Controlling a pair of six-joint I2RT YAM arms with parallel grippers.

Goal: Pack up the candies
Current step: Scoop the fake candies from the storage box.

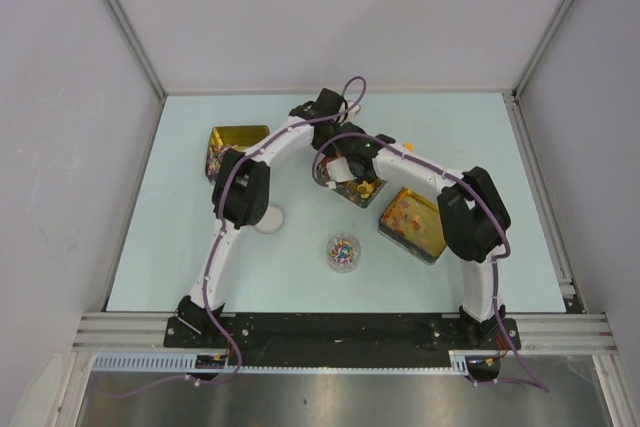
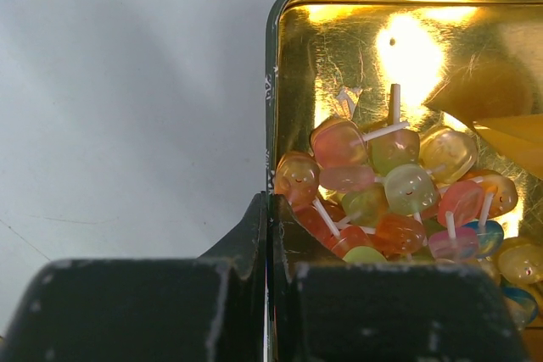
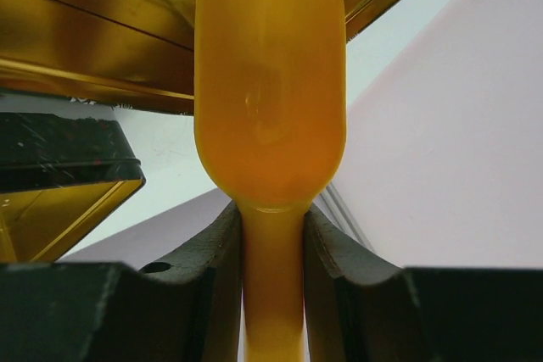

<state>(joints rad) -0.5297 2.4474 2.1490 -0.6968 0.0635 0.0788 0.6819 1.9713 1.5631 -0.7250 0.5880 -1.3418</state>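
The pale desk (image 1: 200,267) is carrying everything. At far left, the left gold tin (image 1: 240,135) is sitting open with some candies lying along its left side, and the left arm is passing over its right corner. Just below and to the right of it, a white lid (image 1: 268,218) is lying flat on the desk, apart from the tins.

The left hand (image 2: 270,209) is pinching shut on the side wall of the middle gold tin (image 2: 356,31), one finger outside the wall and one inside. Candies (image 2: 382,184) are lying heaped in that tin against the gripped wall. They are translucent pink, orange, yellow and green pieces with short white sticks. The far half of the tin floor is showing bare gold.

Below the middle tin, a clear round tub (image 1: 342,252) is standing on its own near the front, holding a small heap of mixed-colour candies.

The right hand (image 3: 271,218) is clamping narrow on the handle of the orange scoop (image 3: 270,82), with the bowl pointing away from the wrist. In the wrist view, gold tin walls are showing behind and to the left of the scoop; I cannot tell which tin. I also cannot tell whether the bowl is carrying anything.

At far right, the right gold tin (image 1: 425,232) is lying open under the right arm, with more candies inside.
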